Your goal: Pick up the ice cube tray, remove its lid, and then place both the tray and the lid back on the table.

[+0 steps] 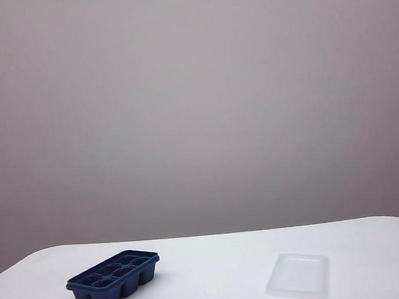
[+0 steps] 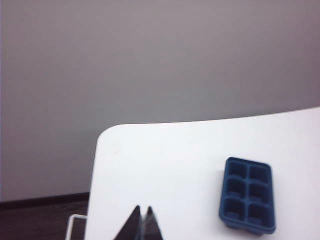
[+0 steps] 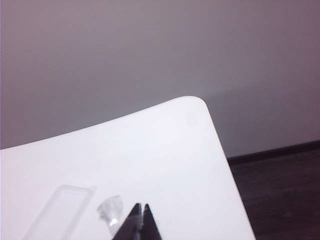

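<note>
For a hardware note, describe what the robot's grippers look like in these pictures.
Only the tips show. The left gripper has two dark, nearly black fingers tapering to sharp wedge points. The right gripper looks the same: dark pointed fingers. No cables, markings or arm links are visible, and the exterior view shows neither arm.

A dark navy-blue rectangular plastic ice cube tray [image 1: 114,279] is finished matt. The frosted translucent rectangular plastic lid [image 1: 298,276] appears smooth. The white counter [image 1: 216,260] is smooth and matt.

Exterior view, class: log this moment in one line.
ice cube tray: uncovered, table left | lid: flat, right, apart | left hand: shut, empty | right hand: shut, empty
</note>
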{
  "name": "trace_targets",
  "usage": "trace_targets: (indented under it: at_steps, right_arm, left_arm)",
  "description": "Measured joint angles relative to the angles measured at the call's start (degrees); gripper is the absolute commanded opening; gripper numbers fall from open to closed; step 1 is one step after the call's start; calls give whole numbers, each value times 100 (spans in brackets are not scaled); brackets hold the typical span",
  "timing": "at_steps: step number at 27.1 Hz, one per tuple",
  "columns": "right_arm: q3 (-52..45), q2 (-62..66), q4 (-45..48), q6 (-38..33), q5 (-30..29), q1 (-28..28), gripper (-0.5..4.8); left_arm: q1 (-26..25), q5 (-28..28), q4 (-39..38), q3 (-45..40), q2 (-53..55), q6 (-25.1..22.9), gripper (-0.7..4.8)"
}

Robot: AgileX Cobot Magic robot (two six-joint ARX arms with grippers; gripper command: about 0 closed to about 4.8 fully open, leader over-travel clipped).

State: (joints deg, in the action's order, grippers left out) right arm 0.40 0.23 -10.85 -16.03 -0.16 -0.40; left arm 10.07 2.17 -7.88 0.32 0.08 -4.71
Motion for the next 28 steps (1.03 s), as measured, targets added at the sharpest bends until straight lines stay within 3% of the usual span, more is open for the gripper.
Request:
trace_targets:
  at_steps: [5,6,8,10,15,28]
  right_arm:
    - [0,-4,0,98,4,0,-1]
    - [0,-4,0,103,4,0,-1]
    - [0,-4,2,107,2,0,-1]
    - [0,-4,2,107,2,0,-1]
    - [0,-11,2,107,2,-2,-1]
    - [0,-11,2,107,2,-2,-1]
  left_arm:
    - [-2,-2,-37,0,-2,-107,-5]
    - [-2,-35,-79,0,-2,-107,15]
    - [0,-452,-208,7,-2,-107,25]
    - [0,-483,-208,7,0,-111,25]
    - [-2,2,-219,7,0,-109,26]
    - [-2,17,-219,7,-2,-101,26]
